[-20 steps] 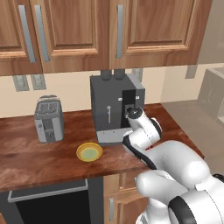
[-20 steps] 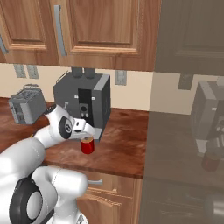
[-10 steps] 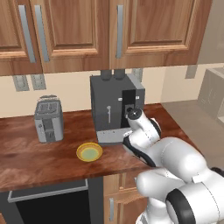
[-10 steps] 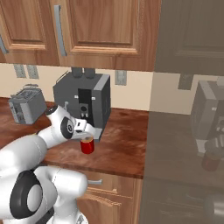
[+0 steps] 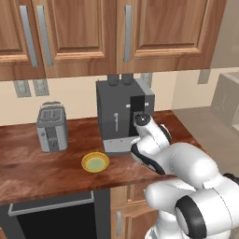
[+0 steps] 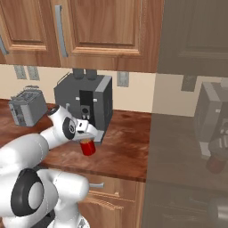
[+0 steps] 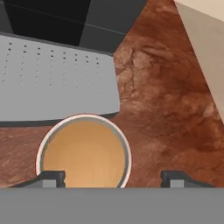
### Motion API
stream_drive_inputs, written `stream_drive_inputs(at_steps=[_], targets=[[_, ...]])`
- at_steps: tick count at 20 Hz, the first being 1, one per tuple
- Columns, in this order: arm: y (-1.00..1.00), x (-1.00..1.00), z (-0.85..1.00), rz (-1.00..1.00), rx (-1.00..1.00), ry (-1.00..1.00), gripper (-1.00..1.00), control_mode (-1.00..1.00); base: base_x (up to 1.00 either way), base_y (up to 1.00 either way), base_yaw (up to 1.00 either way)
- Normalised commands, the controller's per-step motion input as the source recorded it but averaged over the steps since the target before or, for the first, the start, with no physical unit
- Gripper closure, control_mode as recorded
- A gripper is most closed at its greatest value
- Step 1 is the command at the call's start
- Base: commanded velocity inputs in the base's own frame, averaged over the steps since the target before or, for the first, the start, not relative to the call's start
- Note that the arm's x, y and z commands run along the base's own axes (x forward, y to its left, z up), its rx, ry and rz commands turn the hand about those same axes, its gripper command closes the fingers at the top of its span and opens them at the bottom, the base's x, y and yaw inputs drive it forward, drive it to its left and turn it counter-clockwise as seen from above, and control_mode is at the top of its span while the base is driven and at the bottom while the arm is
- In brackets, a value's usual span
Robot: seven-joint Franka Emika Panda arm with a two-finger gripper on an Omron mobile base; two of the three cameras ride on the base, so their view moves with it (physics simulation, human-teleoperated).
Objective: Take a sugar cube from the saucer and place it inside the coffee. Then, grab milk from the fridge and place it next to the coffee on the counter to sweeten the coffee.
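Note:
The coffee [image 7: 83, 153], a red mug [image 6: 87, 147] full of tan liquid, stands tilted on the counter [image 5: 28, 172] just in front of the coffee machine's tray. My gripper [image 7: 113, 178] hangs right above the mug, open, with its left tip inside the rim and its right tip outside, the mug's right wall between them. From the right base view the hand [image 6: 83, 130] sits directly over the mug. The yellow saucer [image 5: 95, 162] lies left of the machine. The sugar cube is out of view. The milk is out of view. The grey fridge [image 6: 191, 98] rises at the counter's right end.
A big grey-black coffee machine [image 5: 122, 116] stands against the wall right behind the mug, its perforated tray [image 7: 52, 83] beside the rim. A toaster [image 5: 51, 127] sits further left. Wooden wall cabinets [image 5: 84, 32] hang overhead. Bare counter [image 6: 127, 149] stretches right of the mug.
The jaws have stayed wide open above the mug. The arm has hardly moved.

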Motion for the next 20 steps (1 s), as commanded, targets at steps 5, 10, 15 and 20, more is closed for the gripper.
stream_drive_inputs(at_steps=[5,10,15,20], targets=[[0.00,-0.03,0.04,0.00,0.00,-0.05,-1.00,-1.00,0.00,0.00,0.00],[0.00,-0.19,0.31,0.00,0.00,-0.06,-1.00,-1.00,0.00,0.00,0.00],[-0.01,-0.21,0.37,0.00,0.01,-0.06,-1.00,-1.00,0.00,0.00,0.00],[0.00,-0.59,0.47,0.00,0.11,-0.16,-1.00,-1.00,0.00,0.00,0.00]])
